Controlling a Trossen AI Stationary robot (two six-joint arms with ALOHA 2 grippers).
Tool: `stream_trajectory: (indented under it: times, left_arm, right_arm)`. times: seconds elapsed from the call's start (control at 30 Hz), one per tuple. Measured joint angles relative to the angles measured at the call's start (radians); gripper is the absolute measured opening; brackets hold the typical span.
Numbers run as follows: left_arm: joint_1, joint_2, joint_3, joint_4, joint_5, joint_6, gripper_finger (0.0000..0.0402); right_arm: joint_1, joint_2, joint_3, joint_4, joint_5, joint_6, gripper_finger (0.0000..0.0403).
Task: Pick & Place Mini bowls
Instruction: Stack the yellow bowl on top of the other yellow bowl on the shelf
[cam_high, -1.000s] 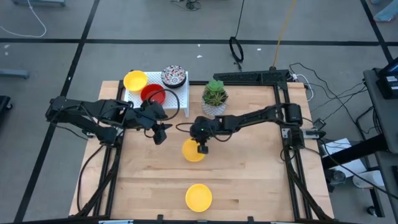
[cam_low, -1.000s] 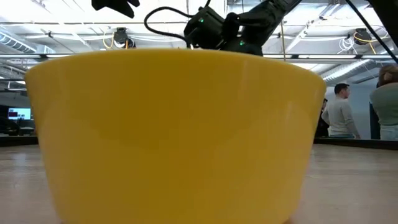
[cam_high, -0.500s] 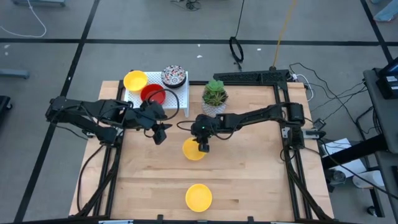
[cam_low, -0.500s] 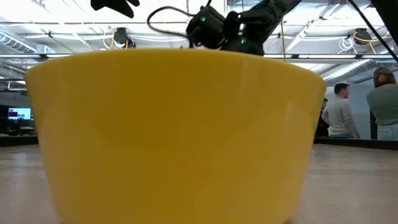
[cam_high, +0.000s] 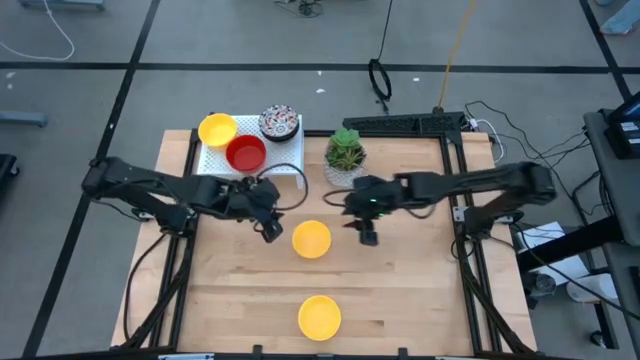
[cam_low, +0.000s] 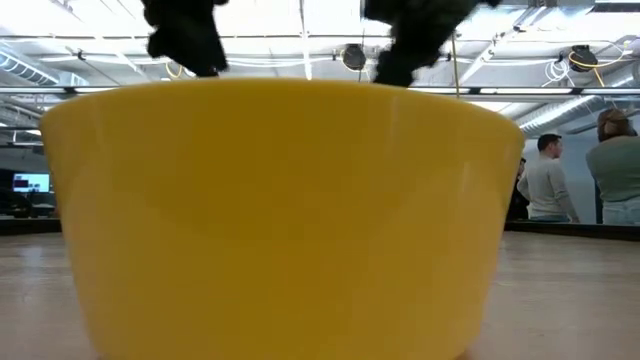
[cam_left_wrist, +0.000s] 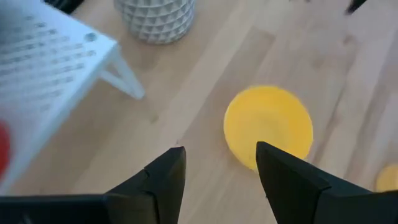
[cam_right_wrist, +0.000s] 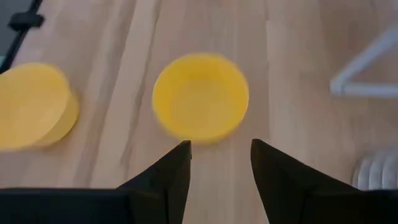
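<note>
A yellow mini bowl (cam_high: 311, 239) stands upright on its base at the middle of the table, with nothing touching it. My left gripper (cam_high: 270, 232) hovers open just to its left, and the left wrist view shows the bowl (cam_left_wrist: 268, 127) ahead of the open gripper (cam_left_wrist: 221, 165). My right gripper (cam_high: 368, 236) hovers open just to the bowl's right, with the bowl (cam_right_wrist: 200, 96) ahead of it (cam_right_wrist: 221, 155). A second yellow bowl (cam_high: 320, 316) sits near the front edge and fills the low view (cam_low: 280, 210).
A white rack (cam_high: 290, 170) at the back left carries a yellow bowl (cam_high: 217, 129), a red bowl (cam_high: 246, 154) and a patterned bowl (cam_high: 279, 122). A white pot with a green plant (cam_high: 345, 155) stands behind the middle bowl. People stand in the room beyond (cam_low: 548, 180).
My right gripper has opened and let go of the middle yellow bowl, then drawn away toward the table's right edge. The bowl stays on the table where it was. My left gripper has moved toward the bowl, a little nearer and to the right.
</note>
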Motion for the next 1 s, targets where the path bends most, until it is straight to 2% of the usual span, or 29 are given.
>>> stream_trajectory:
  times: [0.23,0.47,0.7,1.0]
  left_arm:
    - [0.002,0.135,-0.023,0.030,-0.004,-0.038,0.0200]
    - [0.002,0.269,-0.022,0.176,-0.005,0.029,0.0200]
    - [0.005,0.376,-0.022,0.271,-0.004,0.042,0.0200]
    - [0.026,0.477,-0.021,0.313,0.016,0.045,0.0200]
  right_arm:
    - [0.028,-0.300,-0.261,0.067,0.002,0.152,0.0152]
    - [0.047,-0.532,-0.506,0.195,0.003,0.269,0.0162]
    - [0.047,-0.637,-0.611,0.216,0.001,0.322,0.0164]
    - [0.046,-0.659,-0.643,0.208,0.000,0.322,0.0165]
